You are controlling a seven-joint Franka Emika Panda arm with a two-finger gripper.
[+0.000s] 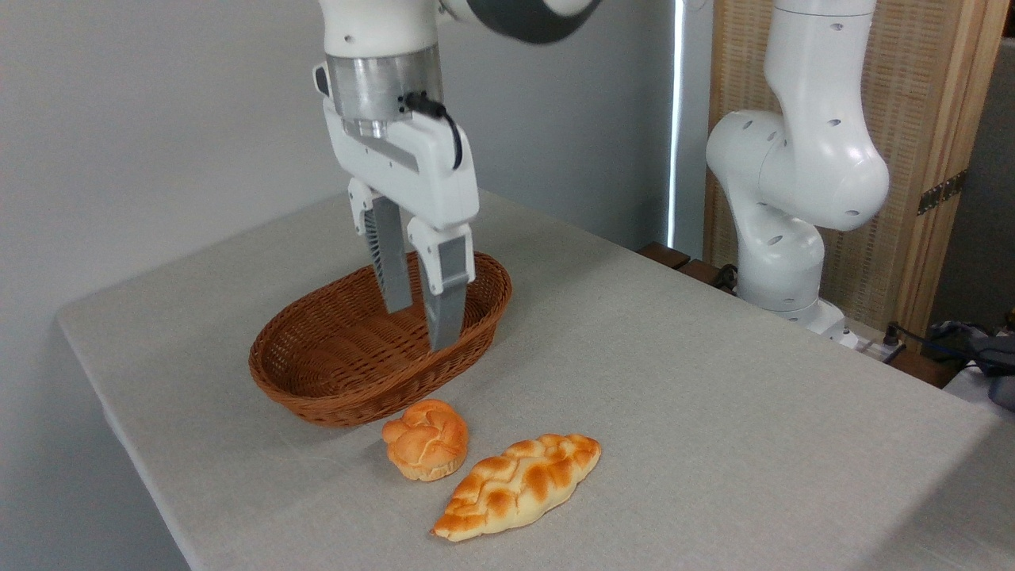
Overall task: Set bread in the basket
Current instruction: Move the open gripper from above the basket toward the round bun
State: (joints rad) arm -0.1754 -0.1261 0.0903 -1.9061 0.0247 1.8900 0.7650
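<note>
above the basket, upright tool, fingers parted, empty, bread beside

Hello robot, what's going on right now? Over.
Hand open, empty, hanging above the basket. Bun on the table beside the basket, not yet picked. Braided loaf close beside the bun, may crowd the grab.

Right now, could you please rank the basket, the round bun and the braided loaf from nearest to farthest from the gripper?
1. The basket: the open gripper hangs right over its right half.
2. The round bun: on the table just in front of the basket.
3. The braided loaf: right of the bun and nearer the camera.
</note>
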